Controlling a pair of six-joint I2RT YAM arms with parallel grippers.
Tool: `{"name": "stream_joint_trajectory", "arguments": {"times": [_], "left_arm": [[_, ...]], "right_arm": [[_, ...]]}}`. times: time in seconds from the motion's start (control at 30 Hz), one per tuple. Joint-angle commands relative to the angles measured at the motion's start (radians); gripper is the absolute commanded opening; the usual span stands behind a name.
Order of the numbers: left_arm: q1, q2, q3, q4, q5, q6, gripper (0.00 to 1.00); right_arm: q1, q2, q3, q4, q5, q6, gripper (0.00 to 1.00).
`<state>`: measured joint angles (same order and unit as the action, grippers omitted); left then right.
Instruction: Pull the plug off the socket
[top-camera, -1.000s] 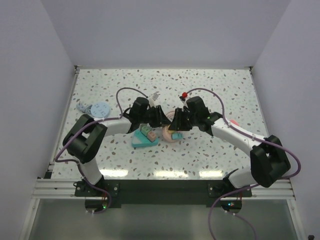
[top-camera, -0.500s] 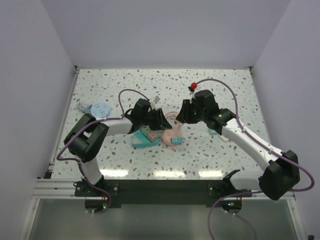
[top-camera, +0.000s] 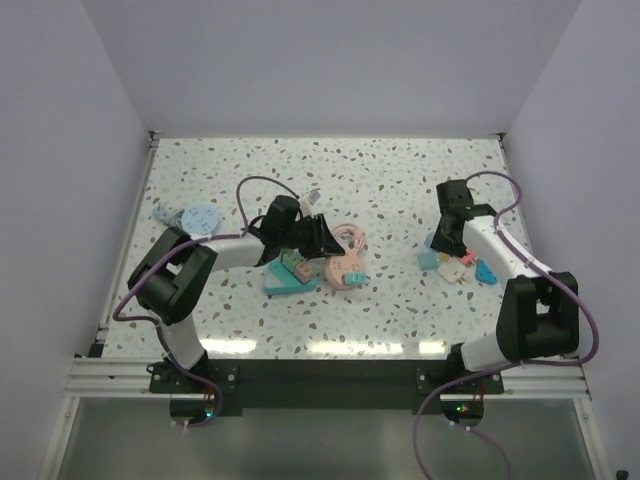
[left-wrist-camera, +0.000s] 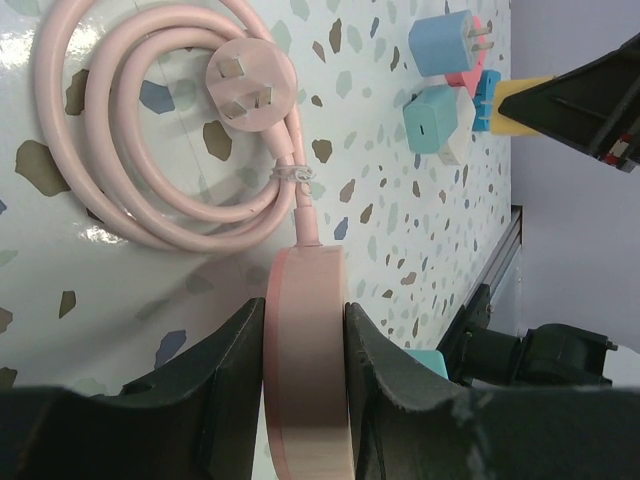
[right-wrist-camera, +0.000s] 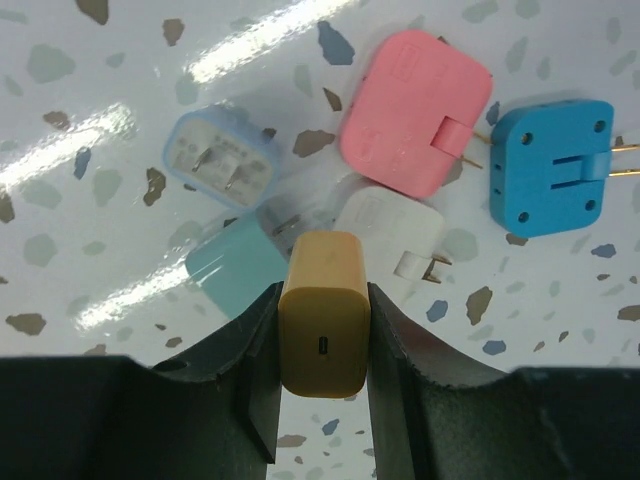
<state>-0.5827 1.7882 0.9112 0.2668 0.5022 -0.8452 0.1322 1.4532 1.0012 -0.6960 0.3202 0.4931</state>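
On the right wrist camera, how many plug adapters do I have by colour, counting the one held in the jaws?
Yellow adapter, held in the jaws: 1
Pink adapter: 1
Dark blue adapter: 1
Light blue adapter: 1
Teal adapter: 1
White adapter: 1
Total: 6

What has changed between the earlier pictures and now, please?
The right claw left the pink socket at the centre and swung out to the table's right side. It now hangs there, shut on a yellow plug, above the loose adapters. The left claw stayed clamped on the pink socket, which kept its place.
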Motion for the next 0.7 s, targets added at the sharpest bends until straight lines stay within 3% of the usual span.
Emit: {"name": "stream_joint_trajectory", "arguments": {"times": [0.0, 0.17, 0.23, 0.3, 0.4, 0.43, 0.53, 0.67], "left_arm": [[0.011, -0.038, 0.045, 0.052, 0.050, 0.006, 0.00], [0.023, -0.044, 0.035, 0.055, 0.050, 0.005, 0.00], [0.026, -0.044, 0.034, 0.058, 0.050, 0.003, 0.00], [0.027, -0.046, 0.034, 0.063, 0.052, 0.003, 0.00], [0.030, -0.043, 0.032, 0.077, 0.052, -0.006, 0.00], [0.030, -0.042, 0.032, 0.081, 0.055, -0.009, 0.00], [0.030, -0.030, 0.037, 0.101, 0.065, -0.025, 0.00], [0.030, -0.021, 0.041, 0.112, 0.073, -0.034, 0.00]], "right_arm": [[-0.023, 0.013, 0.007, 0.010, 0.120, 0.035, 0.36], [-0.029, 0.001, 0.031, 0.030, 0.068, 0.032, 0.65], [-0.029, -0.030, 0.037, 0.042, 0.031, 0.015, 0.81], [-0.029, -0.072, 0.046, 0.032, -0.022, 0.007, 0.89], [-0.025, -0.143, 0.031, 0.073, -0.198, -0.039, 0.89], [-0.016, -0.160, 0.010, 0.090, -0.324, -0.050, 0.89], [0.084, -0.183, -0.030, 0.171, -0.540, -0.071, 0.89], [0.251, -0.175, -0.088, 0.277, -0.673, -0.031, 0.90]]}}
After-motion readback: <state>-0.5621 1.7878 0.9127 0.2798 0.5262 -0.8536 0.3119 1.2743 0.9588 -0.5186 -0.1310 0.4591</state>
